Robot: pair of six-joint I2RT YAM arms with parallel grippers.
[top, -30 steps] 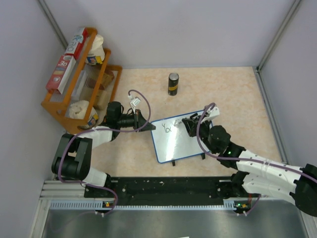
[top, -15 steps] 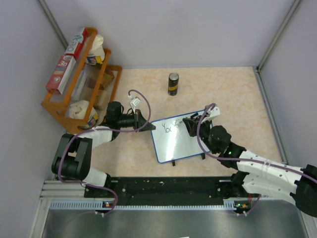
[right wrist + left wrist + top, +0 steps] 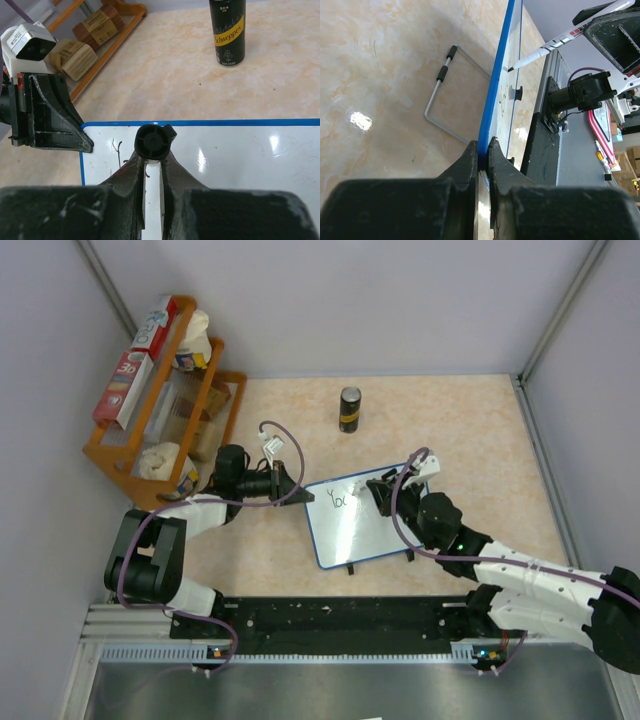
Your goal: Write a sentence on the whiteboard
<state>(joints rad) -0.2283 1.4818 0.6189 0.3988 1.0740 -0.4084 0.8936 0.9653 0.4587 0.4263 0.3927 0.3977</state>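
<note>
Whiteboard [image 3: 362,528] sits mid-counter [image 3: 470,430]. Left hand [image 3: 482,146] is pinched on its blue rim at the left corner, acting as a clamp so writing pressure doesn't slide it. Right hand [image 3: 152,162] is closed around the marker [image 3: 555,42], tip at the board surface. Sentence [image 3: 340,500] barely begun: about 1 word, upper left. Can [image 3: 349,409] is well apart.
</note>
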